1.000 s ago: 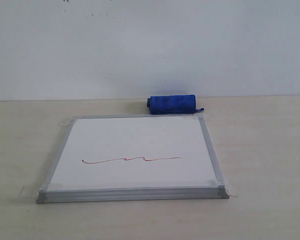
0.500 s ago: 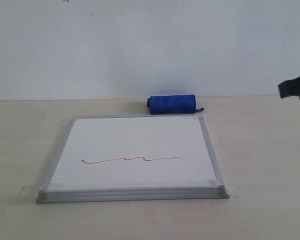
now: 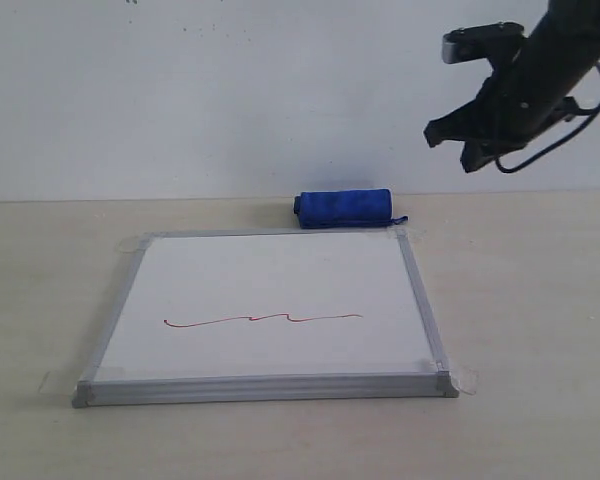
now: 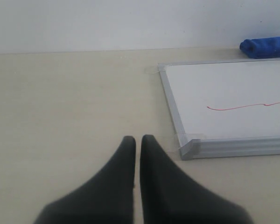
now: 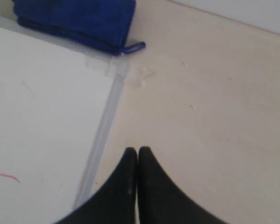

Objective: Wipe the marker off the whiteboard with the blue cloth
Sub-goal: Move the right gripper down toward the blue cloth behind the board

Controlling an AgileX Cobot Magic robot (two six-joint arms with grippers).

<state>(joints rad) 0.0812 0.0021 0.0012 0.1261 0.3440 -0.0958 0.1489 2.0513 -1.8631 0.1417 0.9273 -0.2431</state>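
Note:
The whiteboard lies flat on the table, silver-framed, with taped corners. Across its middle runs the marker, a thin red wavy line. The blue cloth lies rolled up just beyond the board's far edge, near its far right corner. My right gripper hangs high in the air to the right of the cloth, shut and empty. In the right wrist view its fingers meet over bare table beside the board's frame, with the cloth ahead. My left gripper is shut, empty, over table near the board's corner.
A plain white wall stands behind the beige table. Clear tape sticks out at the board's corners. Bare tabletop stretches to the left and right of the board.
The right arm has come in from the right edge of the exterior view and now hangs above and right of the cloth. Board, marker line and cloth have not moved.

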